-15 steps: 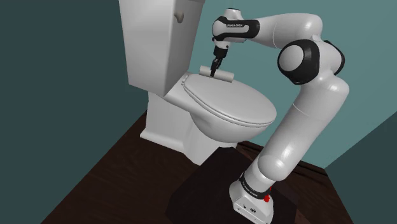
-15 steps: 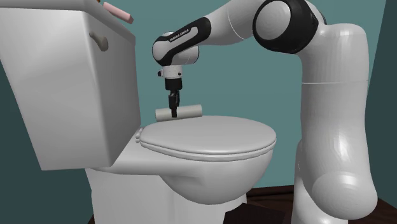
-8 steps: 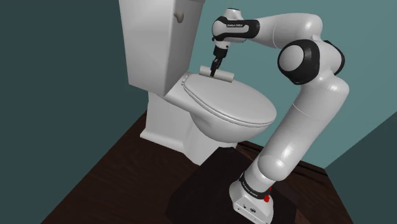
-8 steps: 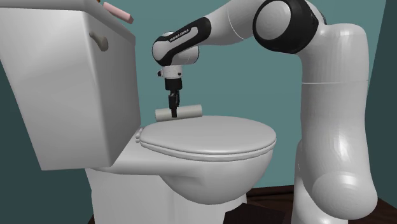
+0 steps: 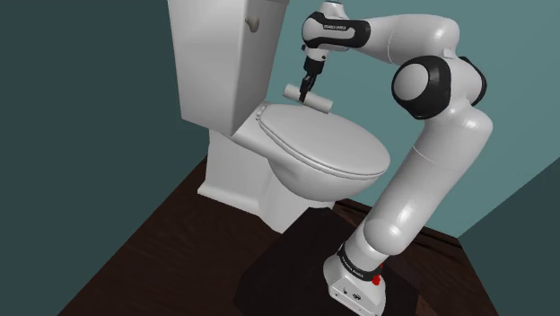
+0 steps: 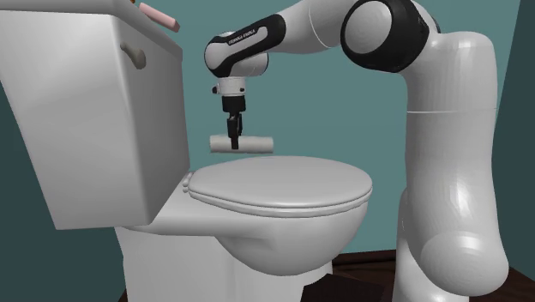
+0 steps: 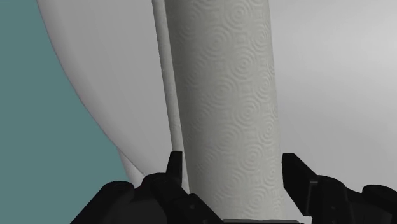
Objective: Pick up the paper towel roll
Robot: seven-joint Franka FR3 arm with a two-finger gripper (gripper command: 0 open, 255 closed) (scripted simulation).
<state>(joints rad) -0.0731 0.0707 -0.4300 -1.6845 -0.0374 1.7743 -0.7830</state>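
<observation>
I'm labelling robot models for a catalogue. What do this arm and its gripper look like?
The arm has glossy white, rounded links with black joints; a black wrist band bears white lettering. The gripper is all black, with two fingers.

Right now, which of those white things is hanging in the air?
The paper towel roll, clasped by the gripper, clear of the toilet lid and tank.

The roll hangs above the lid's rear, apart from it, clasped between the gripper's fingers, beside the tank; the stand sits on the floor.
</observation>
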